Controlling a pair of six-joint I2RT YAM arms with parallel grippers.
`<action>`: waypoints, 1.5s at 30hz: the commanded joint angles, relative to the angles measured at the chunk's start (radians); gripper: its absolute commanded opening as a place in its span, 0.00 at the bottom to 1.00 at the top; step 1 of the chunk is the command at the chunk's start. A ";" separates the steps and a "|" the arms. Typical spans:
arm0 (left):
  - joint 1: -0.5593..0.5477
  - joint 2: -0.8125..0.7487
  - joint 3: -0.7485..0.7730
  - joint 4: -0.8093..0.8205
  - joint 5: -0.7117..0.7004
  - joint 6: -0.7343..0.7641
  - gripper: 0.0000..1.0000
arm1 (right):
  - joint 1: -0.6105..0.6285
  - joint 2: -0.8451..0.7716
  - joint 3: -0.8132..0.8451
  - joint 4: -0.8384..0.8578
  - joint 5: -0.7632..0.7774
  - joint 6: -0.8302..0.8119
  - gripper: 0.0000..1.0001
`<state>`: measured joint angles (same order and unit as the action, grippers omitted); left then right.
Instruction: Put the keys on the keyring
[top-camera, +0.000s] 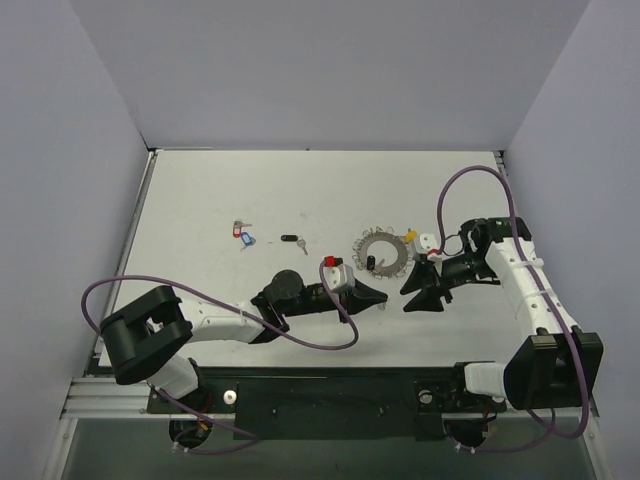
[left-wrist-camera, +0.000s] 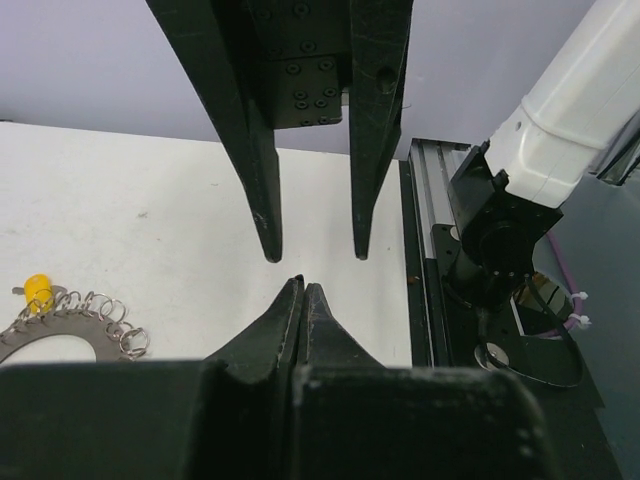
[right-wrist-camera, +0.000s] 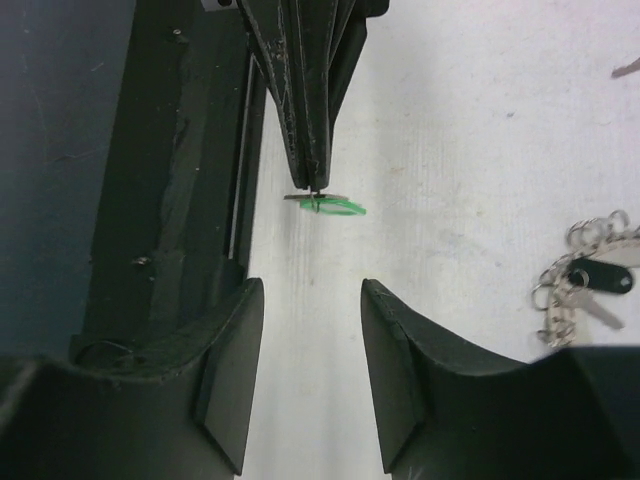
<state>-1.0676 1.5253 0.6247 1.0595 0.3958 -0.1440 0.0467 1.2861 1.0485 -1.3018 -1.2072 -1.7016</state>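
The left tool (right-wrist-camera: 312, 186), pressed together, pinches the green key (right-wrist-camera: 332, 207) by one end at centre frame of the right wrist view; the right tool (right-wrist-camera: 312, 287) faces it, partly open and not touching; the keyring (left-wrist-camera: 40, 326) lies on the tabletop (top-camera: 200, 200) beside both. I'd have the right tool close squarely on the green head, slowly, before any release; loose keys (top-camera: 242, 236) wait upper left.

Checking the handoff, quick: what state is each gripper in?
Left gripper: jaws closed, pinching a tiny green-headed silver metal key.
Right gripper: jaws open, empty.
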 joint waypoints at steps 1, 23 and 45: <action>-0.005 0.006 0.003 0.080 -0.025 0.009 0.00 | -0.001 -0.088 -0.014 0.058 0.049 0.302 0.39; -0.017 0.019 -0.010 0.134 -0.038 -0.023 0.00 | 0.107 -0.192 -0.074 0.268 -0.038 0.410 0.28; -0.028 0.041 0.013 0.148 -0.041 -0.035 0.00 | 0.136 -0.160 -0.077 0.262 -0.055 0.393 0.19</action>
<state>-1.0878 1.5558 0.6125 1.1278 0.3634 -0.1719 0.1661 1.1141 0.9520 -1.0031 -1.2102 -1.2842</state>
